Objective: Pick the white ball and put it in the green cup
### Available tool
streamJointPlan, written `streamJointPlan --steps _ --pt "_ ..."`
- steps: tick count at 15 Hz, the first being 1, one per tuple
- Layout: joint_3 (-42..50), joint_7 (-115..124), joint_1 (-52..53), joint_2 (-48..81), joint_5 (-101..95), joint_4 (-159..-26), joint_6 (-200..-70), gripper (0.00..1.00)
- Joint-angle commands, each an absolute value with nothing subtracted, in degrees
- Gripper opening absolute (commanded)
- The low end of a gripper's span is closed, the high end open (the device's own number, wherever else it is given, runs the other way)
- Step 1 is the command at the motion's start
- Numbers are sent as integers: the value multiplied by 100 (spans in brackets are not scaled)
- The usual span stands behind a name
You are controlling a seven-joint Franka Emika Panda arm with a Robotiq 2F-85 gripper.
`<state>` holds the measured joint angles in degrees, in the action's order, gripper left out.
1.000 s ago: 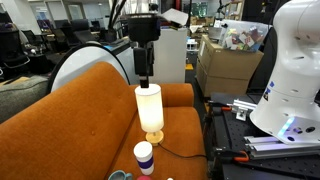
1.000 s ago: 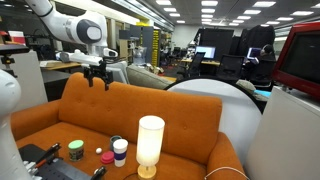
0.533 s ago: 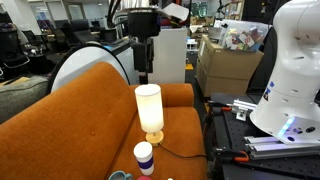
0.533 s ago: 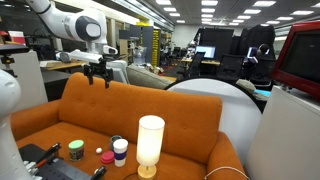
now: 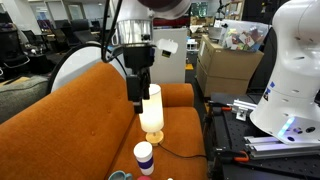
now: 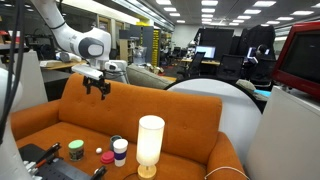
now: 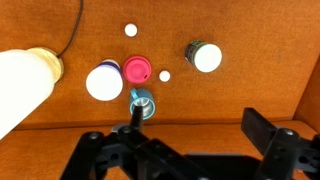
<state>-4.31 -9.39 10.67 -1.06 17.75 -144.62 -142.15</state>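
In the wrist view two small white balls lie on the orange sofa seat, one [image 7: 130, 30] near the top and a smaller one [image 7: 165, 75] lower down. The green cup [image 7: 205, 57] stands to their right, with dark sides and a pale green lid. It also shows in an exterior view [image 6: 76, 150]. My gripper [image 7: 195, 135] is open and empty. It hangs high above the seat in both exterior views [image 5: 135, 96] [image 6: 97, 90]. One of the balls can be made out in the second exterior view.
A white lamp [image 5: 150, 110] [image 6: 150, 143] [image 7: 20, 88] with a cord stands on the seat. A white-and-purple banded cylinder [image 6: 120, 150] [image 7: 104, 82], a pink lid [image 7: 137, 70] and a small light-blue round piece [image 7: 143, 101] sit beside the balls. The sofa back [image 6: 150, 100] rises behind.
My gripper has come down lower in front of the sofa back and stays open. The things on the seat have not moved.
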Motion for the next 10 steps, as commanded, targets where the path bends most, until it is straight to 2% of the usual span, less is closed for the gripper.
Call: streamJointPlan --steps 1,10 --pt "-622 -1122 952 812 2073 -13928 -14465 100" --pt "-745 -950 861 810 1897 -14014 -14542 100"
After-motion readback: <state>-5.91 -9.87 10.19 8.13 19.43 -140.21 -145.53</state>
